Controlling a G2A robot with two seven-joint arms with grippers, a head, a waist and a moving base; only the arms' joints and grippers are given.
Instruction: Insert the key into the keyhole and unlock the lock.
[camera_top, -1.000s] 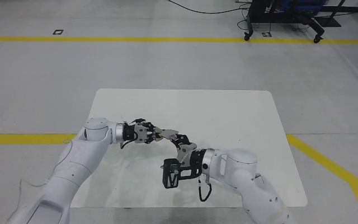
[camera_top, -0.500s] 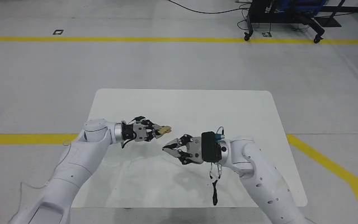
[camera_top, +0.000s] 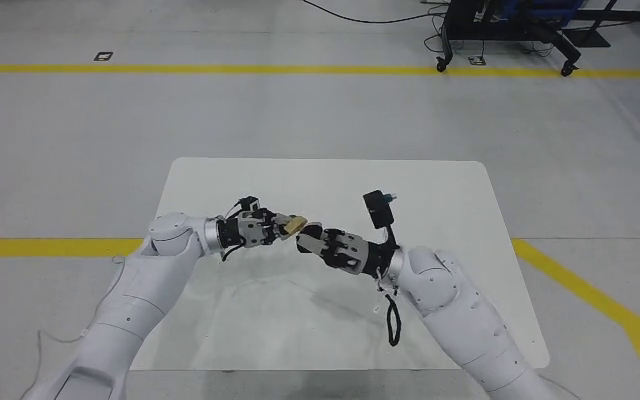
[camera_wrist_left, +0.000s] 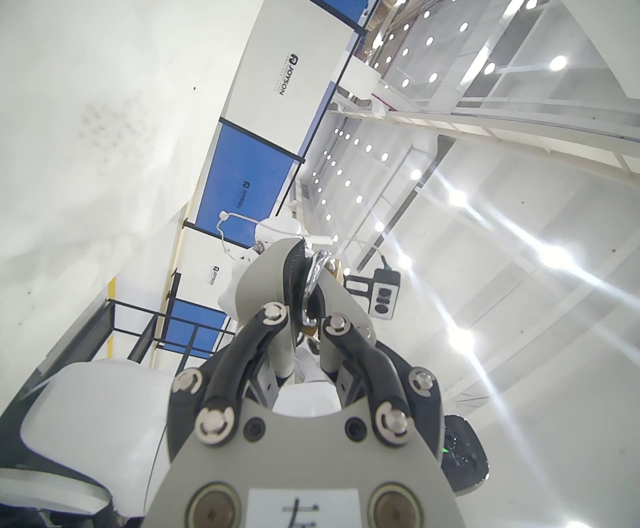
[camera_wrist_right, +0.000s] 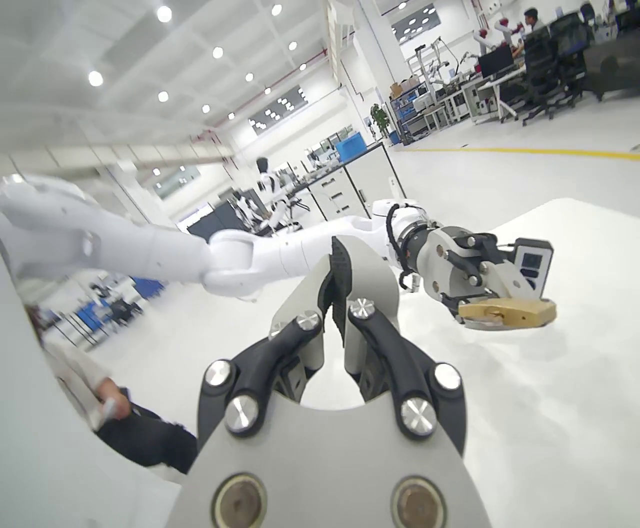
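A brass padlock hangs over the middle of the white table, held by its silver shackle in my left gripper, which is shut on it. In the right wrist view the padlock lies flat, sticking out from the left gripper. My right gripper is just beside the padlock, a short gap away, pointing past it, above it. Its fingers are pressed together. Whether something thin sits between them I cannot tell.
The white table is bare around both arms. A black cable dangles from the right forearm over the table's front part. Grey floor with yellow lines surrounds the table.
The right arm has risen a little and turned its wrist over, its gripper still close to the padlock. The left gripper has risen slightly with the padlock.
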